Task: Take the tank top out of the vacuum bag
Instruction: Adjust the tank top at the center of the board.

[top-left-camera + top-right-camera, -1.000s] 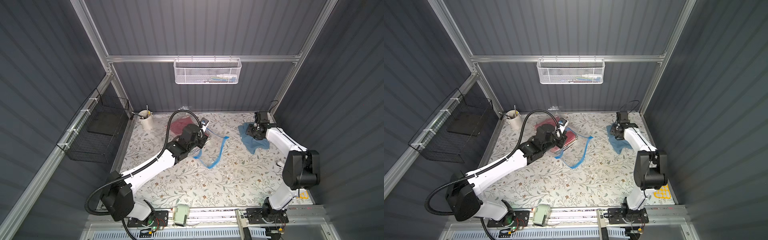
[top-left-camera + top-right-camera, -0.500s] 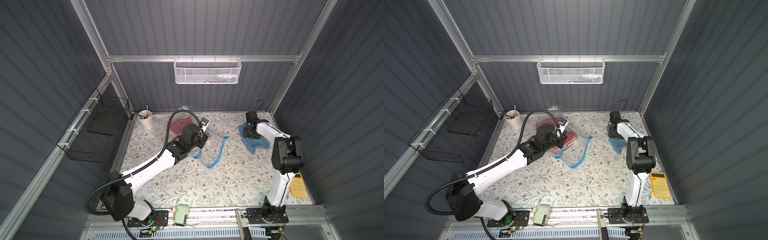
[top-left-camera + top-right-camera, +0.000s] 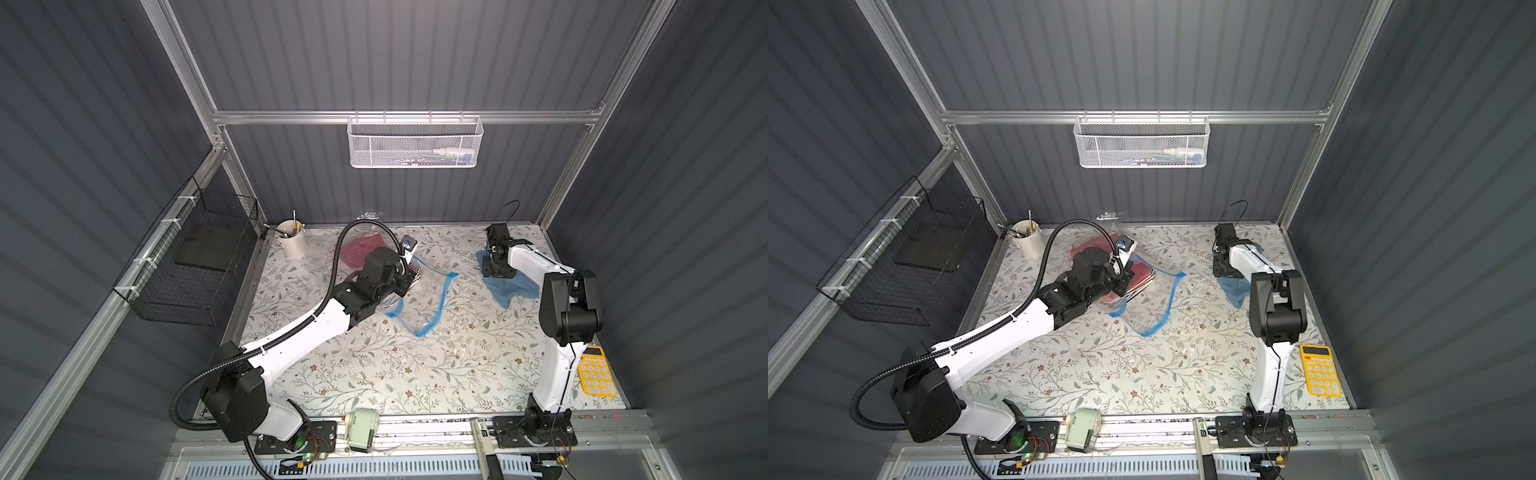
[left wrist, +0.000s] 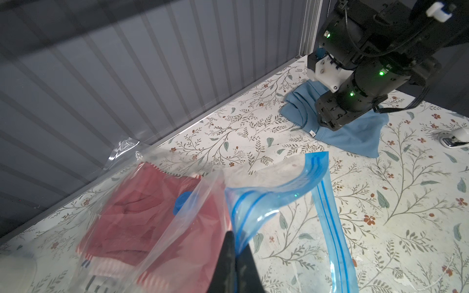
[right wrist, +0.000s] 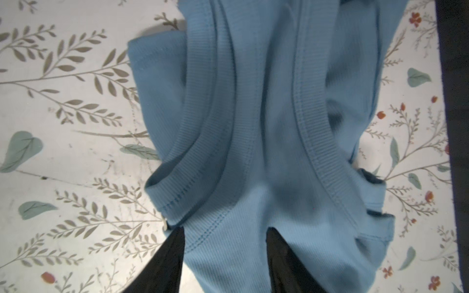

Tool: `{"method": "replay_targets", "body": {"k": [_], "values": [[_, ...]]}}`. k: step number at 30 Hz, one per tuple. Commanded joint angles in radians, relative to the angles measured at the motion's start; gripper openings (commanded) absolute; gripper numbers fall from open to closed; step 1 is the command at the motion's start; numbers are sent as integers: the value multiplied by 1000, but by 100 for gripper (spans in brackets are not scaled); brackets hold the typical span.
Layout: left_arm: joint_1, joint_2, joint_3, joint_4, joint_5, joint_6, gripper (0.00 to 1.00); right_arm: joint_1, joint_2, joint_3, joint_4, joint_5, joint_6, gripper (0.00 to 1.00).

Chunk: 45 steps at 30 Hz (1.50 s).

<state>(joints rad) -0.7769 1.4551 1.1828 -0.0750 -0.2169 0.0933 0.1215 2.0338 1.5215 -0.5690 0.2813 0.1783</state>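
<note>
**Regrasp of the garment, far right of the bench.** My right jaws stand apart, one finger (image 5: 162,266) on each side of a fold of the light-blue ribbed cotton tank top (image 5: 253,126). The top lies crumpled on the white, leaf-and-flower-printed bench (image 3: 415,365) at its far right, well apart from the large clear crinkly plastic vacuum bag (image 3: 428,299).

My left jaws are together, clamped on the clear film just beside the bag's bright blue zip strip (image 4: 322,177), and hold that mouth edge off the bench. The bag lies left of centre, toward the far wall. Inside it lie a folded red striped cloth (image 4: 142,215) and, over it, the round blue valve cap (image 4: 181,201).

In my judgement the tank top is out and already let go, and my open right jaws are coming down to take hold of it again. I should come straight down, jaws wide, so that no finger hooks the ribbed armhole binding. Whether the tips touch the cloth I cannot tell.

The bench is flat and matt. Dark grey ribbed panels wall the cell. A white mesh basket (image 3: 415,143) hangs on the far wall and a black wire basket (image 3: 195,266) on the left. A yellow calculator (image 3: 596,372) lies near right.
</note>
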Motion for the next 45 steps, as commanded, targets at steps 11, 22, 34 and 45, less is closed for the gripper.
{"method": "replay_targets", "body": {"k": [11,22,34,45], "values": [[6,1,18,-14,-1,-8,0,13,128,120,-109,25,-44,55],[6,3,16,-13,-3,-7,0,-21,231,239,-190,-43,-74,36],[6,1,14,-12,-8,-4,0,-36,243,267,-215,-143,-142,0],[6,7,14,-12,-14,1,0,-135,117,261,-176,-548,-15,0]]}}
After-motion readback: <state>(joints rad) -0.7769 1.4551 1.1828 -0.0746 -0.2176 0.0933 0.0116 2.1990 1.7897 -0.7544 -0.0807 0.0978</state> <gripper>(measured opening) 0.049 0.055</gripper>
